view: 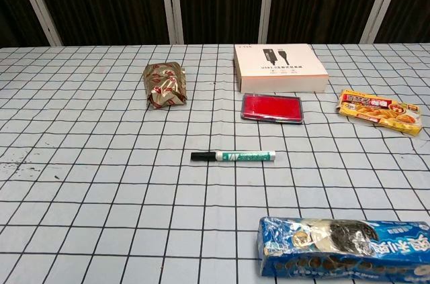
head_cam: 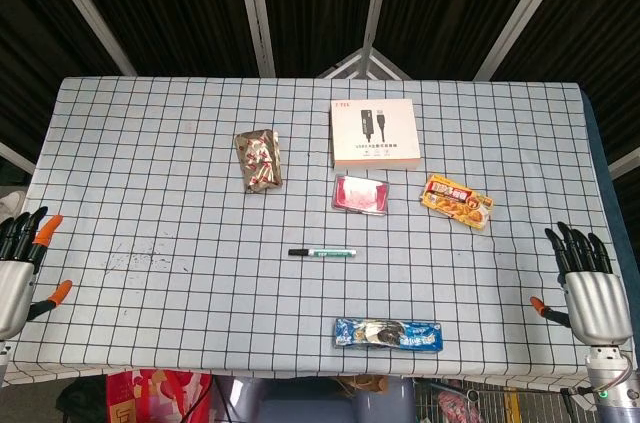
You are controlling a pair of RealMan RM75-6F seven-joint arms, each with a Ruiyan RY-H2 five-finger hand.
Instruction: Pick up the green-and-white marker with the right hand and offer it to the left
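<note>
The green-and-white marker [head_cam: 323, 253] [view: 233, 156] lies flat on the checked tablecloth near the table's middle, its black cap pointing left. My right hand [head_cam: 587, 287] hangs at the table's right front edge, fingers spread and holding nothing, far to the right of the marker. My left hand [head_cam: 20, 268] is at the left front edge, fingers also apart and empty. Neither hand shows in the chest view.
A blue snack packet [head_cam: 388, 334] [view: 346, 246] lies in front of the marker. Behind it are a red flat case [head_cam: 361, 193] [view: 272, 107], a white box [head_cam: 373, 132] [view: 279, 68], a yellow snack pack [head_cam: 457, 200] [view: 379, 111] and a brown foil bag [head_cam: 259, 160] [view: 164, 84].
</note>
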